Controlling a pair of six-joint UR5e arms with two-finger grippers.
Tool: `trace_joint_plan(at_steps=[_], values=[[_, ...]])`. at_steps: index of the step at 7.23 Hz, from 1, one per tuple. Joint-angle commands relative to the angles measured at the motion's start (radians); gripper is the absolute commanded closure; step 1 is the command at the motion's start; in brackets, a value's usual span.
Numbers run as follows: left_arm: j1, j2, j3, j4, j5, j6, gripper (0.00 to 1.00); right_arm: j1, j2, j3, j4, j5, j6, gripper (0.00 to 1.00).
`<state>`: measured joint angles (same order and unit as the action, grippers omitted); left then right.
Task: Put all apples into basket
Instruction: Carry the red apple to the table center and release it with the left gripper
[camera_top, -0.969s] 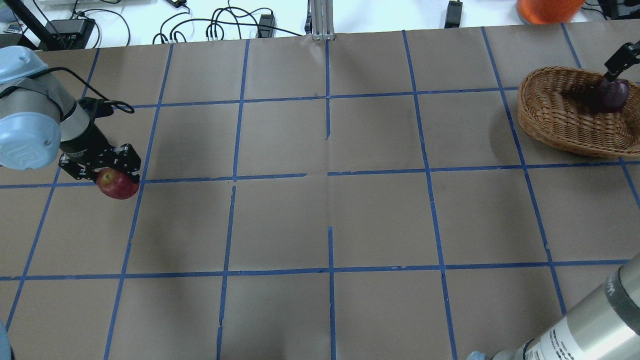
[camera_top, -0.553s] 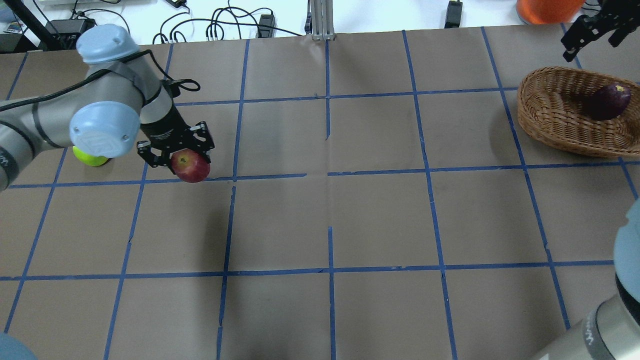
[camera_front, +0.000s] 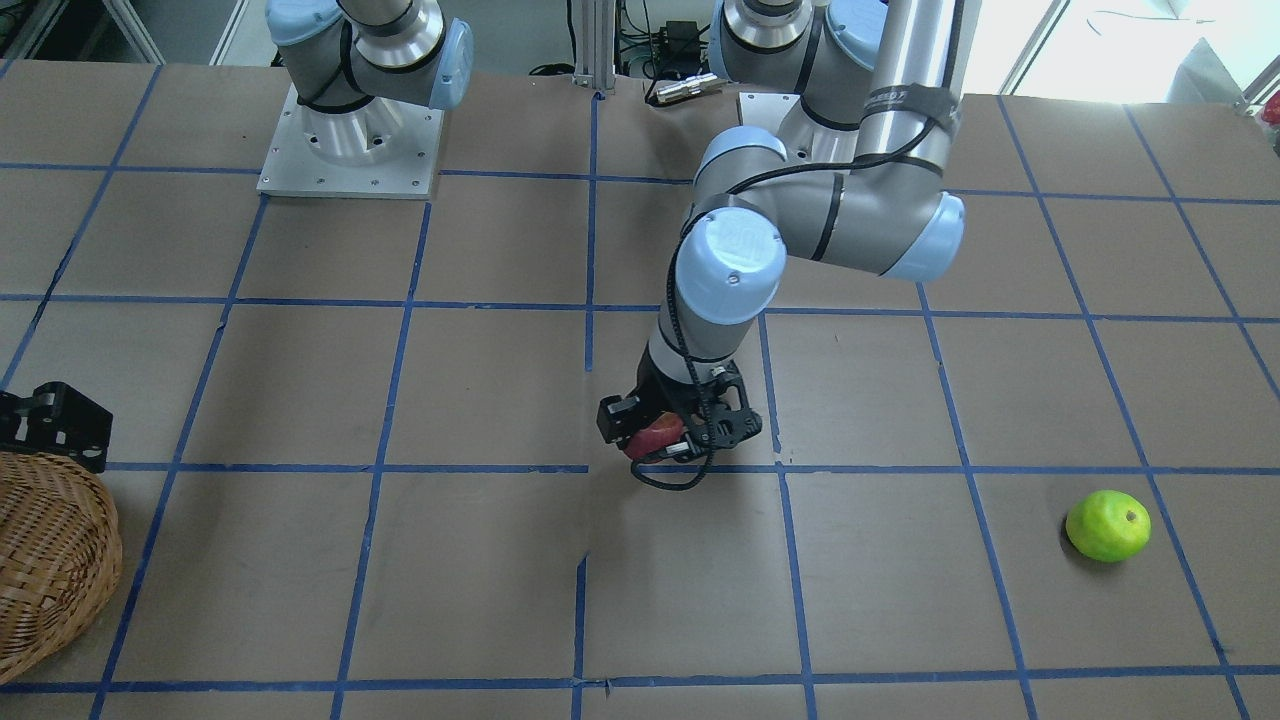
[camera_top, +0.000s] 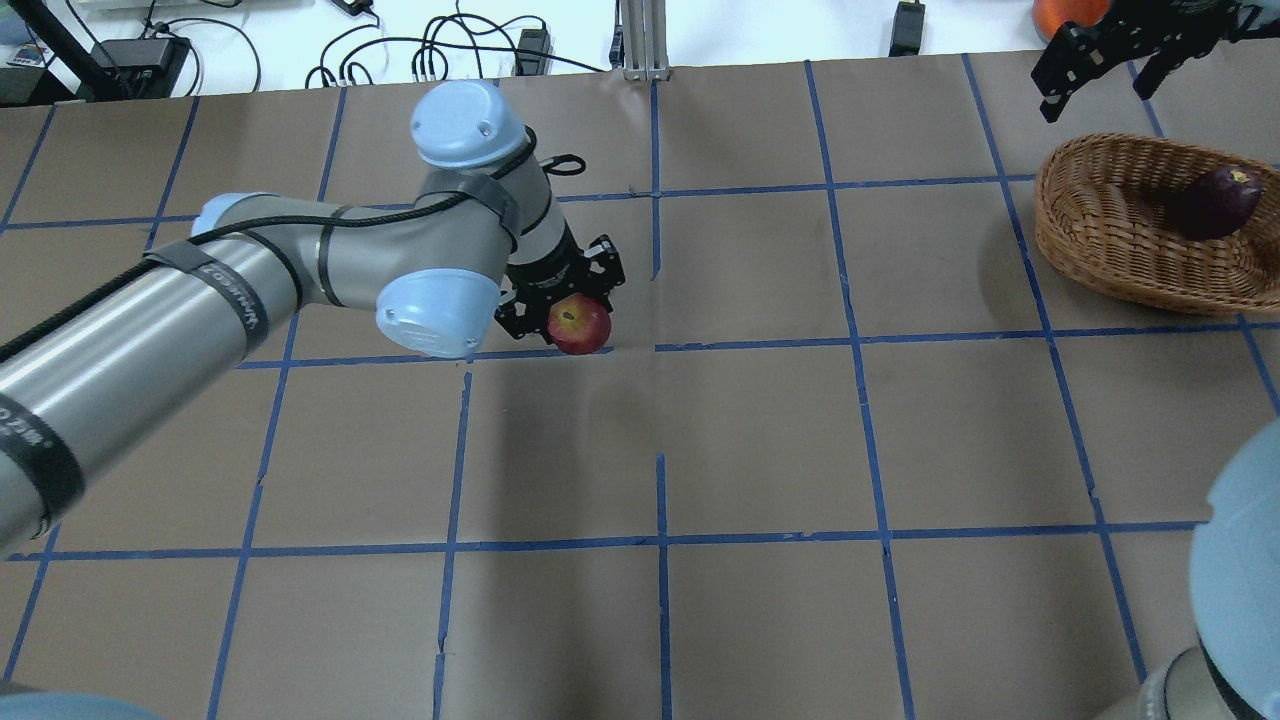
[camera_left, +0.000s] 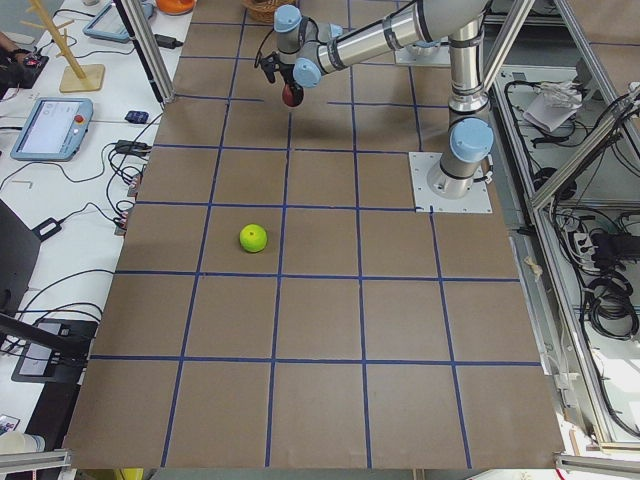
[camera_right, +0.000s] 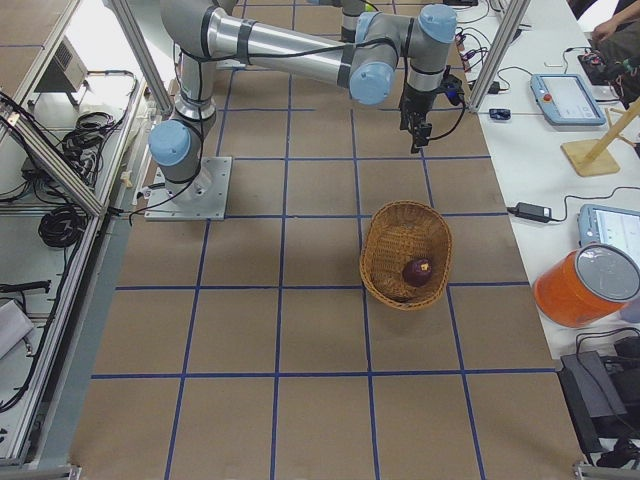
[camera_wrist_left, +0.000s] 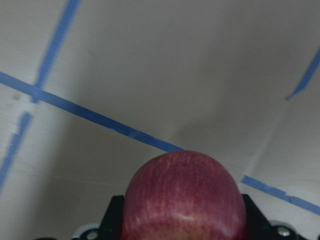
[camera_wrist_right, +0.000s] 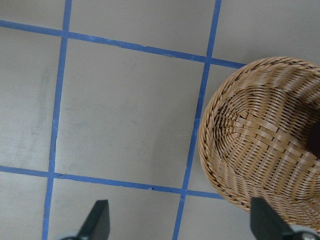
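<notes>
My left gripper (camera_top: 572, 318) is shut on the red apple (camera_top: 580, 326) and holds it above the middle of the table; the apple also shows in the front view (camera_front: 654, 437) and fills the bottom of the left wrist view (camera_wrist_left: 185, 200). The lime green apple (camera_front: 1107, 525) lies on the table at the robot's left, hidden by the arm in the overhead view. The dark purple apple (camera_top: 1215, 200) lies inside the wicker basket (camera_top: 1085, 235) at the far right. My right gripper (camera_top: 1097, 80) is open and empty, raised just beyond the basket's far left rim (camera_wrist_right: 210, 130).
An orange container (camera_top: 1095, 15) stands past the table's far right corner. Cables and power bricks (camera_top: 440, 55) lie along the far edge. Tablets and a wooden stand (camera_right: 600, 130) sit beside the table's far side.
My left arm has carried the red apple rightward from the left edge to the table's middle. My right gripper let go of the purple apple in the basket and rose away from it.
</notes>
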<state>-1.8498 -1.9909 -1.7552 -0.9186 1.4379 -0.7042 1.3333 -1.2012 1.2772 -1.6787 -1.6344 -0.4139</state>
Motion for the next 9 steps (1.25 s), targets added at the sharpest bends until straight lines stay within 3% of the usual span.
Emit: trace_joint_plan(at_steps=[1, 2, 4, 5, 6, 8, 9], values=[[-0.057, -0.075, 0.005, 0.094, -0.051, -0.067, 0.59, 0.003, 0.005, 0.004, 0.004, 0.001, 0.007, 0.0], [-0.055, -0.057, 0.008, 0.095, -0.054, -0.069, 0.01, 0.01, 0.002, 0.007, 0.005, 0.002, 0.015, 0.0], [-0.023, 0.006, 0.013, 0.005, -0.059, -0.054, 0.0, 0.01, -0.003, 0.022, 0.005, 0.004, 0.015, 0.0], [0.021, 0.071, 0.016, -0.12, -0.051, -0.04, 0.0, 0.013, -0.004, 0.031, 0.007, 0.017, 0.017, 0.0], [0.071, 0.152, 0.034, -0.263, -0.036, 0.068, 0.0, 0.02, -0.009, 0.05, 0.023, 0.101, 0.017, 0.0], [0.176, 0.291, 0.071, -0.514, 0.08, 0.353, 0.0, 0.206, -0.034, 0.121, -0.004, 0.119, 0.085, 0.0], [0.219, 0.355, 0.075, -0.589, 0.093, 0.446, 0.0, 0.29, -0.032, 0.154, -0.085, 0.117, 0.285, 0.0]])
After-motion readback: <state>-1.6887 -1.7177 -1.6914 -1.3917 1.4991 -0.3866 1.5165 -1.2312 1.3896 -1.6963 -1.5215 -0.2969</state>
